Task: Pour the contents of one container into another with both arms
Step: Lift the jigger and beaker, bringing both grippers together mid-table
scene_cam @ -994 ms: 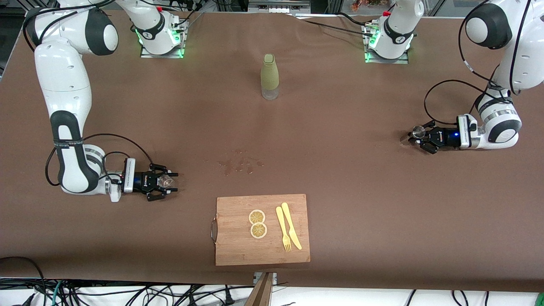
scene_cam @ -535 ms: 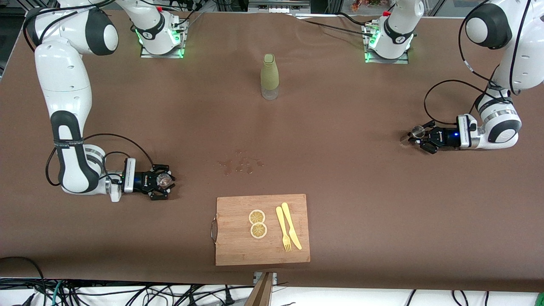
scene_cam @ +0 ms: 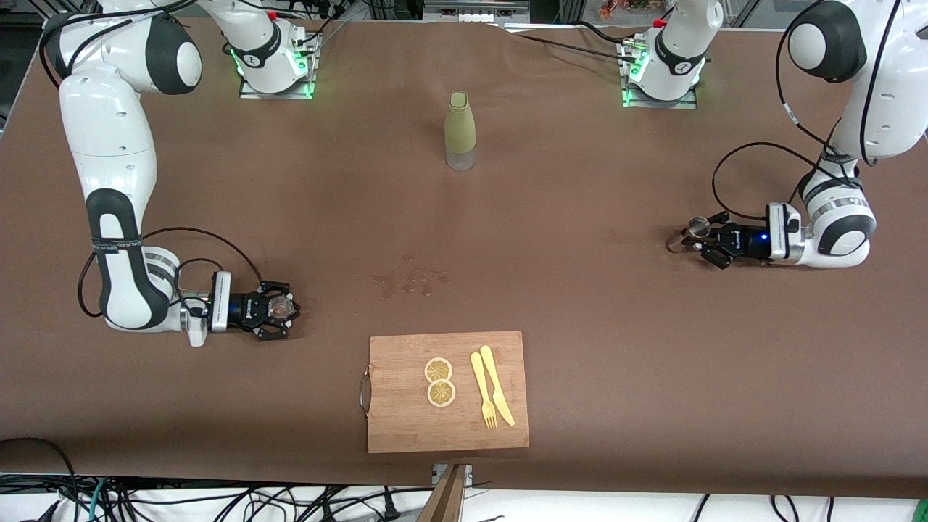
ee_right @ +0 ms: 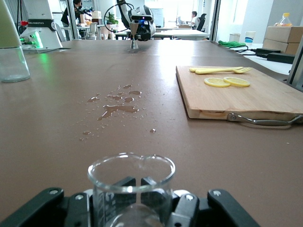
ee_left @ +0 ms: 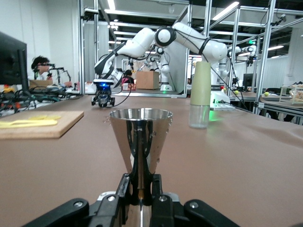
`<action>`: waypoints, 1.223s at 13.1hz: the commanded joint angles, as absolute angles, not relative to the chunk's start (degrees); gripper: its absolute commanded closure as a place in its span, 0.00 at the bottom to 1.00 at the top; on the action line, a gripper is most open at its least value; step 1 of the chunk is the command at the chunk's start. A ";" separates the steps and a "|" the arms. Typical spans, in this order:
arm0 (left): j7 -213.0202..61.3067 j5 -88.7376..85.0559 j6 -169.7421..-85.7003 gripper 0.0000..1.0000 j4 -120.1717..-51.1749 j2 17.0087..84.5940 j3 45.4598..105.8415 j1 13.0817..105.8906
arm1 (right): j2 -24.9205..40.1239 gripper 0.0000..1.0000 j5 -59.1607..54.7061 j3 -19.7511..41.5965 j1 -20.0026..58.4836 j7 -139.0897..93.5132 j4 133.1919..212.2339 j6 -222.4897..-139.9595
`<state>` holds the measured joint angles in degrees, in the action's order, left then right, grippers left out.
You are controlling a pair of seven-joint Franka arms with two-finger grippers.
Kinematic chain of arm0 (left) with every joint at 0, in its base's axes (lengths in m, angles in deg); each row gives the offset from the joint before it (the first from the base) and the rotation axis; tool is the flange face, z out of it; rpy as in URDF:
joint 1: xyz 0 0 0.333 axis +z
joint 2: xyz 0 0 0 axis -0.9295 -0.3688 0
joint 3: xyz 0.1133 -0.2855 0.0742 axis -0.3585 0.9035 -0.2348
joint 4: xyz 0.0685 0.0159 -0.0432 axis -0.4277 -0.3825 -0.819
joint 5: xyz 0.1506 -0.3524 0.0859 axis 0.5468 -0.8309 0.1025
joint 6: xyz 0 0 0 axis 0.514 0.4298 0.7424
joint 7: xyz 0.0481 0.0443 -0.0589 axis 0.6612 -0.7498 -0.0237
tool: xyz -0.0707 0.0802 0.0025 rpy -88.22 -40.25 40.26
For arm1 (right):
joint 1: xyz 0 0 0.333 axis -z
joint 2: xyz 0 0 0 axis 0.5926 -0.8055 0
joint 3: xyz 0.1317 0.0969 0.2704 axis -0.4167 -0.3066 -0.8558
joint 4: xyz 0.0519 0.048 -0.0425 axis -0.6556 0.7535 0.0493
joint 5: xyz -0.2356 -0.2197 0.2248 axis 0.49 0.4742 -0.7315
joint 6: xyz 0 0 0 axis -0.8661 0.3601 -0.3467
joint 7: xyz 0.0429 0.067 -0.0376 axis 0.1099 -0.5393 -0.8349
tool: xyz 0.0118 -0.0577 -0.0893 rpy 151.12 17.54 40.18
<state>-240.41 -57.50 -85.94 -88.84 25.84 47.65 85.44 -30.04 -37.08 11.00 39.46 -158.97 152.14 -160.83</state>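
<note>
My right gripper (scene_cam: 283, 310) lies low over the table near the right arm's end, shut on a clear glass beaker (scene_cam: 278, 309). In the right wrist view the beaker (ee_right: 131, 187) stands upright between the fingers (ee_right: 182, 210) and looks empty. My left gripper (scene_cam: 700, 235) is near the left arm's end, shut on the narrow waist of a shiny metal jigger cup (scene_cam: 699, 225). The left wrist view shows the cup (ee_left: 140, 135) upright, with its mouth up, above the gripper (ee_left: 140, 182).
A green-sleeved bottle (scene_cam: 460, 130) stands mid-table, nearer the bases. A small water spill (scene_cam: 409, 281) marks the brown cloth at the centre. A wooden cutting board (scene_cam: 395, 420) with lemon slices (scene_cam: 439, 381), a yellow fork and a knife lies near the front edge.
My right gripper's fingers have closed on the beaker. My left gripper has carried the metal cup a little toward the middle of the table.
</note>
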 commanded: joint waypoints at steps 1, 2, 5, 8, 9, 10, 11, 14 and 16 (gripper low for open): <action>-246.93 -61.92 -87.63 1.00 -90.55 27.55 49.23 82.18 | -26.35 0.88 -38.15 10.48 38.89 -155.32 154.53 -160.44; -245.62 -63.50 -89.03 1.00 -90.55 27.82 50.28 80.94 | -23.02 0.88 -38.07 10.48 38.10 -153.65 157.42 -161.13; -242.54 -68.16 -94.57 1.00 -90.81 28.52 53.54 76.73 | -14.66 0.88 -37.98 10.57 35.56 -150.83 164.72 -162.98; -240.16 -74.04 -98.52 1.00 -91.17 28.61 54.42 72.42 | -5.87 0.88 -37.89 11.62 31.44 -144.69 172.55 -167.10; -239.55 -75.71 -100.19 1.00 -91.17 28.61 55.73 71.01 | -3.93 0.88 -37.72 13.89 28.28 -142.67 173.61 -167.90; -239.37 -78.51 -102.56 1.00 -91.34 28.61 56.87 69.95 | -3.22 0.88 -37.72 16.35 24.95 -141.08 173.80 -168.00; -239.37 -81.41 -104.41 1.00 -91.69 28.44 57.67 68.12 | -2.78 0.88 -37.72 17.85 22.48 -139.24 173.80 -168.26; -238.84 -90.11 -109.42 1.00 -92.31 28.43 59.33 62.05 | 1.43 0.88 -37.63 18.66 17.63 -134.85 177.38 -173.78; -238.75 -94.43 -113.80 1.00 -92.22 28.35 62.23 60.11 | 2.94 0.88 -37.36 20.14 14.12 -132.11 178.45 -175.55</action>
